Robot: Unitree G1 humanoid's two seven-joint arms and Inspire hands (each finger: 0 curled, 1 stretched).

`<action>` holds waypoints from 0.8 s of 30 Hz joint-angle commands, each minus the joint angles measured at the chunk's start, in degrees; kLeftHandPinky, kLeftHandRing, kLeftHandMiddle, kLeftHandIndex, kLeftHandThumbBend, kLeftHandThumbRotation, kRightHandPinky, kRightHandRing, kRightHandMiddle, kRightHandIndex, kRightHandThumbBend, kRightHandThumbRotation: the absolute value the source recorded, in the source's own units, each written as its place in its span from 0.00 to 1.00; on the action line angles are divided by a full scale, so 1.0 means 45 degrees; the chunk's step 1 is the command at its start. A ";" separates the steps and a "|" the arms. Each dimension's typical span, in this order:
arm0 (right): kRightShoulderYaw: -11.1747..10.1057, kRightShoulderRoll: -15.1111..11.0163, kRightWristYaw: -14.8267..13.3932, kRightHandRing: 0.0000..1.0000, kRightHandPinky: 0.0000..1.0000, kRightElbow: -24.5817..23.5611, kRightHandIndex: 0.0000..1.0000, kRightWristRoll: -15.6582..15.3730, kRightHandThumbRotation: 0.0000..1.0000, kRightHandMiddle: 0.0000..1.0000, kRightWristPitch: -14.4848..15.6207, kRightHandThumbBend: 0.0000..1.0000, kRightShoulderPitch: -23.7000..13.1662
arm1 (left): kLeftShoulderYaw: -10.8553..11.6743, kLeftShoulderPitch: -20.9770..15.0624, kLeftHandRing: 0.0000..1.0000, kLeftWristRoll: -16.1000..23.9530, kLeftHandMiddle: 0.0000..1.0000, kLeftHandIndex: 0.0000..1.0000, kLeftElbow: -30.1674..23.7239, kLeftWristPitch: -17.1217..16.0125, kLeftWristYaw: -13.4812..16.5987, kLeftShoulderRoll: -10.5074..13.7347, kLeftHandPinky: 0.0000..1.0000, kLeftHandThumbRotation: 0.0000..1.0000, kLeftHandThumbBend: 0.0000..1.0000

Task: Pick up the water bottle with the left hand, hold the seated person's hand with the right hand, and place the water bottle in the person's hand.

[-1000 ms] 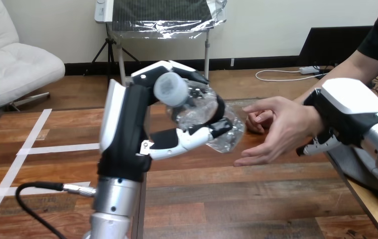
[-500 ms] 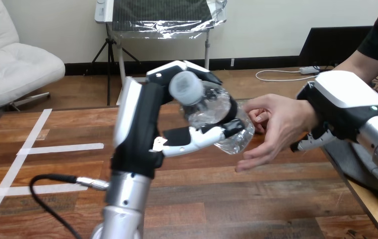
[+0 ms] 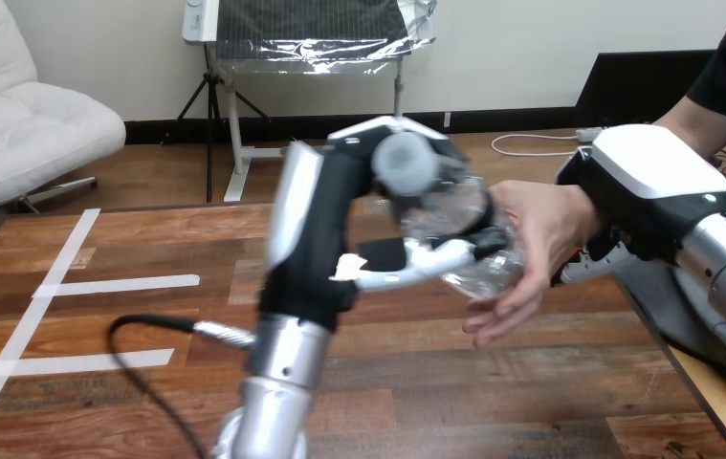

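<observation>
One bottle, two robot hands, one person's hand. Nearest, the left forearm rises from the bottom edge over the desk (image 3: 493,402). The wood is bare in front and to the left, apart from white tape strips (image 3: 115,284) well to the left. The desk's right edge runs close under the right arm.

The left hand (image 3: 340,244) is raised above the desk's middle, fingers and thumb wrapped round the water bottle (image 3: 459,225), which is clear of the desk. The bottle lies tilted: its long axis runs from the cap, up and toward the camera, to the base, down and right. The base is against the palm of the person's hand (image 3: 536,239), which is open, fingers pointing down-left and not closed on the bottle.

Just right, the right hand (image 3: 641,191) covers the person's wrist, its fingers (image 3: 590,268) curling out beneath it, gripping the wrist.
</observation>
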 commanded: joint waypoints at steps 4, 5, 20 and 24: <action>-0.0688 -0.0181 -0.0088 0.14 0.08 -0.1229 0.25 -0.0129 0.00 0.20 -0.0032 0.79 -0.0832 | -0.0673 -0.1486 0.36 0.0251 0.42 0.47 0.0648 -0.0202 0.0360 -0.0783 0.32 0.00 0.60; -0.0694 -0.0183 -0.0105 0.14 0.08 -0.1237 0.25 -0.0149 0.00 0.20 -0.0039 0.79 -0.0821 | -0.0772 -0.1526 0.36 0.0293 0.42 0.47 0.0730 -0.0182 0.0403 -0.0843 0.32 0.00 0.60; -0.0830 -0.0162 -0.0023 0.13 0.07 -0.1387 0.24 -0.0150 0.00 0.19 -0.0102 0.77 -0.0667 | -0.1712 -0.1701 0.35 0.0413 0.41 0.46 0.1384 -0.0062 0.0992 -0.1188 0.30 0.00 0.61; -0.0863 -0.0132 -0.0028 0.13 0.07 -0.1391 0.24 -0.0097 0.00 0.19 -0.0112 0.78 -0.0618 | -0.1848 -0.1728 0.34 0.0398 0.41 0.46 0.1521 -0.0143 0.1107 -0.1155 0.30 0.00 0.61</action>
